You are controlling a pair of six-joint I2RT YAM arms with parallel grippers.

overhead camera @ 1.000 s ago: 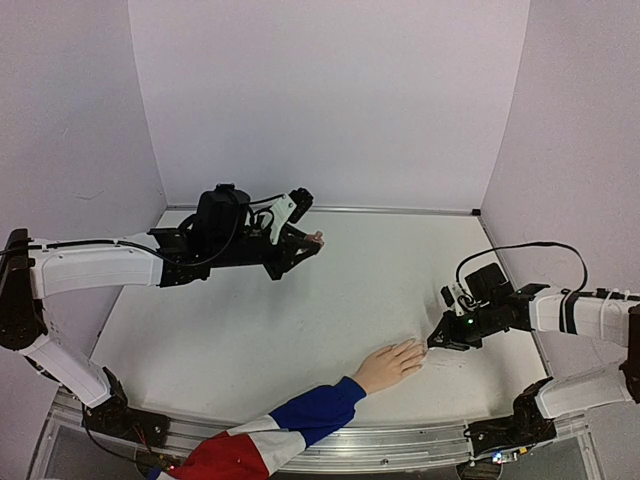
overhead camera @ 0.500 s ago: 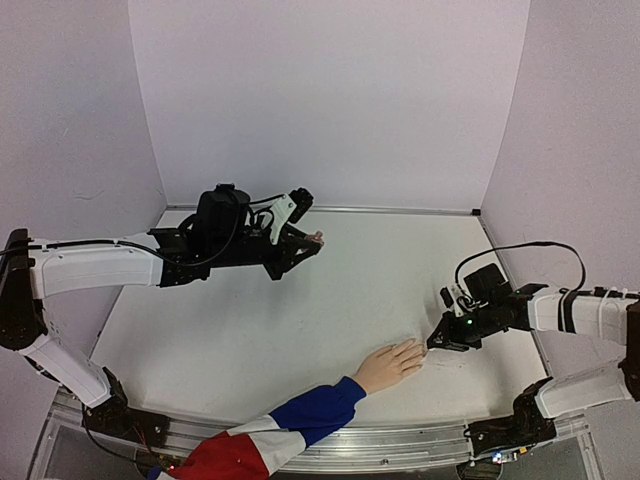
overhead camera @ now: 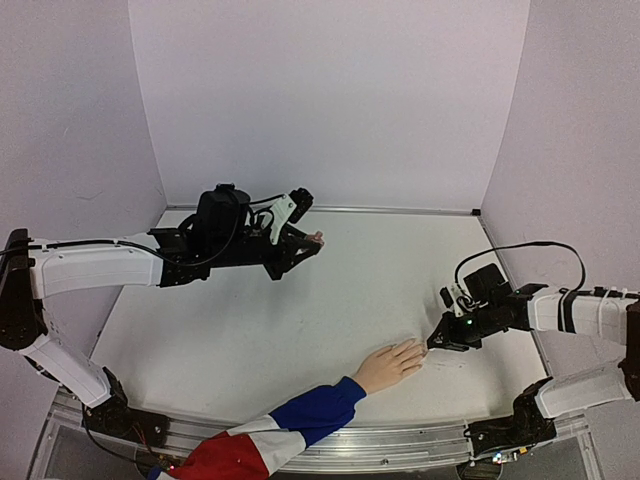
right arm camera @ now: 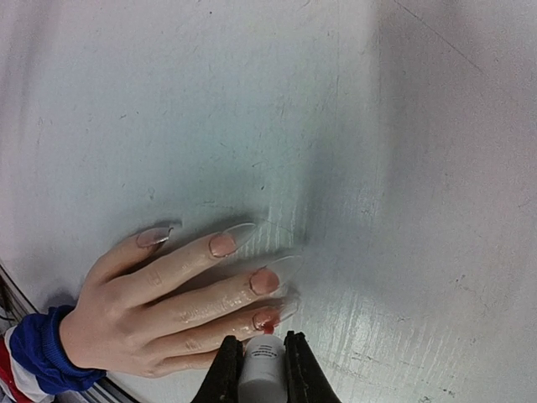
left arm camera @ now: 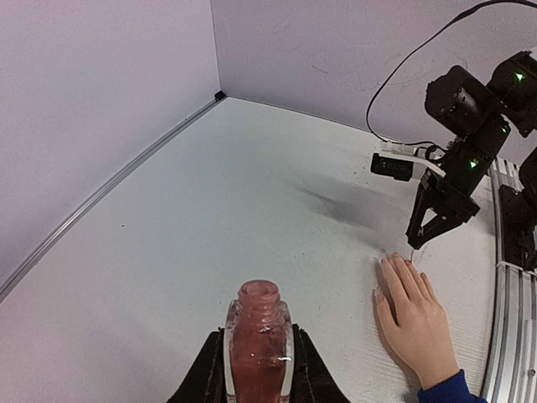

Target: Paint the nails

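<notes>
No legible text, label or number anywhere — none on any surface

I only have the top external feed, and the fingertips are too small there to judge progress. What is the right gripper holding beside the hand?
Observer: The right wrist view shows the right gripper shut on a white cap, with its far end at the nail closest to it.
Operator: Any polish on that nail?
Observer: Yes, a dab of red shows on it.
Operator: And what is in the left gripper?
Observer: In the left wrist view, the left gripper clamps a bottle of pinkish-red polish. The bottle is uncapped and its threaded neck is bare.
</notes>
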